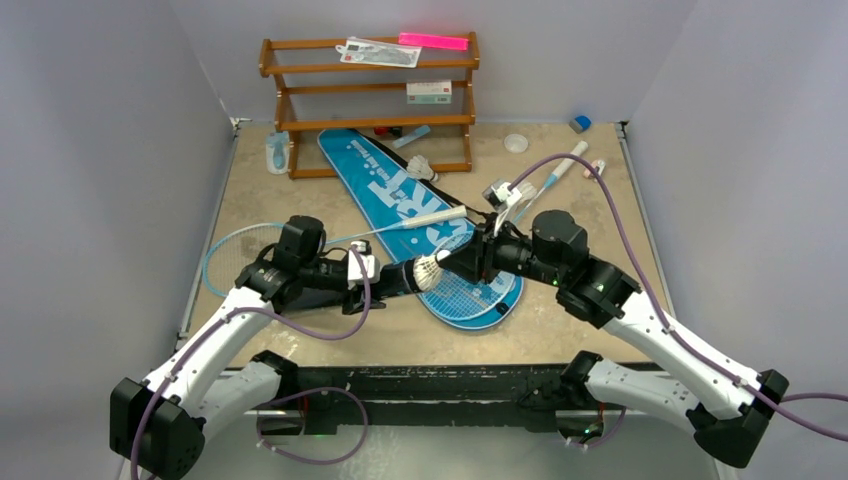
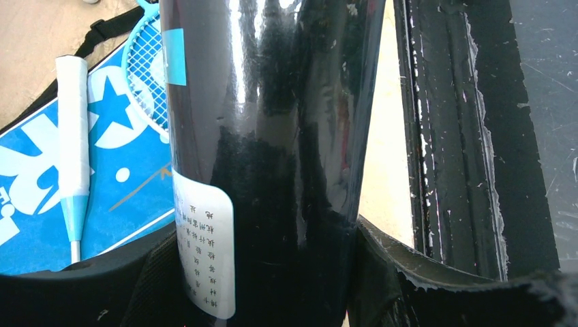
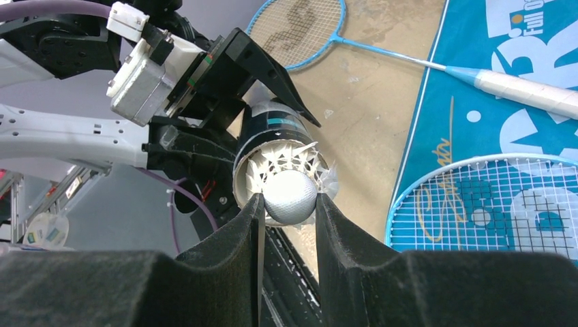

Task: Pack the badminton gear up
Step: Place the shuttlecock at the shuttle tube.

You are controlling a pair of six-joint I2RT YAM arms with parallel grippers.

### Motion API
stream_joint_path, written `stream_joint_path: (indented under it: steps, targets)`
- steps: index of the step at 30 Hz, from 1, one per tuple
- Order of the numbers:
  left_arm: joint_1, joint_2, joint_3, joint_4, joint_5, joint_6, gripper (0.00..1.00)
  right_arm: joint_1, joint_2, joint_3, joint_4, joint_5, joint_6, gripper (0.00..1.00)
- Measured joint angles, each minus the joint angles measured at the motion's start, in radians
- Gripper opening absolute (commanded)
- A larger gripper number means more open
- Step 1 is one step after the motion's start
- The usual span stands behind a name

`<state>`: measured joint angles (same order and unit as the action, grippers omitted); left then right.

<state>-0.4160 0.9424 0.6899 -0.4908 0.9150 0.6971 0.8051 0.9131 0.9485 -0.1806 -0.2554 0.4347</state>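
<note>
The left claw (image 1: 372, 280) clamps the black tube (image 2: 272, 136) above the bench (image 1: 560, 330). At the tube's open mouth, the right claw (image 3: 289, 204) pinches a white shuttlecock (image 3: 283, 163) by its cork, feathers partly inside. Beyond them, the blue bag (image 1: 390, 185) lies flat.

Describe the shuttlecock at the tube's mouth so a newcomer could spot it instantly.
Find the long blue bag in the middle and look at its near end. There the left gripper holds a black tube, and the right gripper pinches a white shuttlecock by its round cork at the tube's mouth. Another shuttlecock lies loose beside the bag by the wooden rack.
</note>
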Motion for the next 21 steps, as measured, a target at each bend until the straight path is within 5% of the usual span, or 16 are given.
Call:
stream_joint_path:
  steps: [21]
  targets:
    - [0.002,0.010,0.006,0.014,0.008,-0.025,0.22,0.000,-0.019,-0.048,0.095,0.022,0.058,0.03]
